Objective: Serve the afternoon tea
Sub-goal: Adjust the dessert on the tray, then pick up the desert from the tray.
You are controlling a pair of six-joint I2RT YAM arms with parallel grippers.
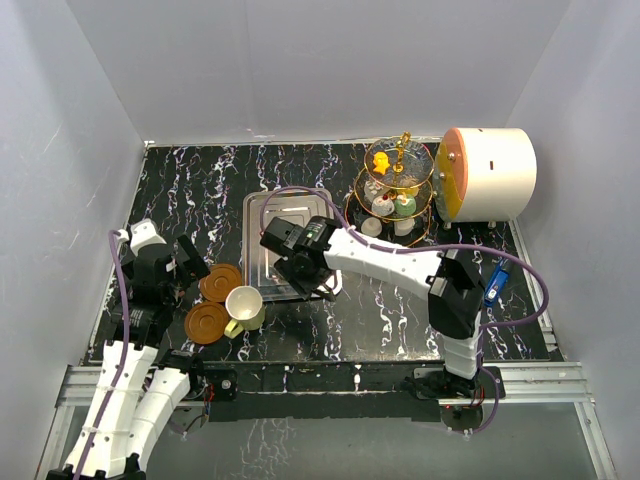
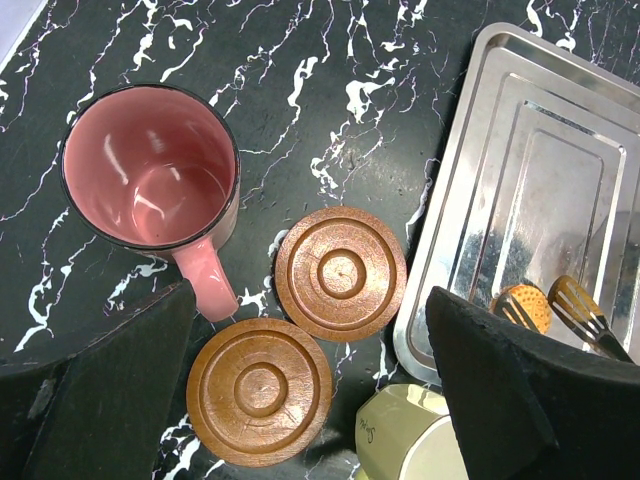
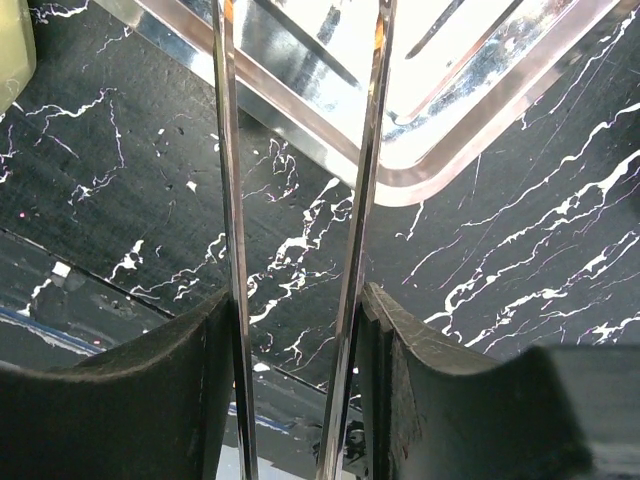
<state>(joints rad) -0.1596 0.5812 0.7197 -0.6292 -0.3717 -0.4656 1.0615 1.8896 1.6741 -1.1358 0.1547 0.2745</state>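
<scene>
My left gripper [image 1: 190, 265] [image 2: 308, 295] is open and hovers over two brown saucers [image 1: 221, 282] [image 1: 207, 322], which lie side by side in the left wrist view [image 2: 341, 273] [image 2: 260, 388]. The pink cup [image 2: 150, 165] stands beside them. The cream cup [image 1: 245, 303] [image 2: 400, 440] lies at the near side. My right gripper [image 1: 300, 265] [image 3: 295, 300] is shut on steel tongs [image 3: 228, 150]. The tongs' tips [image 2: 580, 305] are by an orange cake [image 2: 523, 305] on the tray. The three-tier stand [image 1: 398, 190] holds yellow [image 1: 381, 160], green [image 1: 404, 205] and white cakes.
The rectangular steel tray [image 1: 262, 215] [image 2: 480, 200] [image 3: 440, 150] lies mid-table, right of the saucers. A big white cylinder with an orange end [image 1: 490, 172] lies at the back right beside the stand. White walls enclose the black marble table.
</scene>
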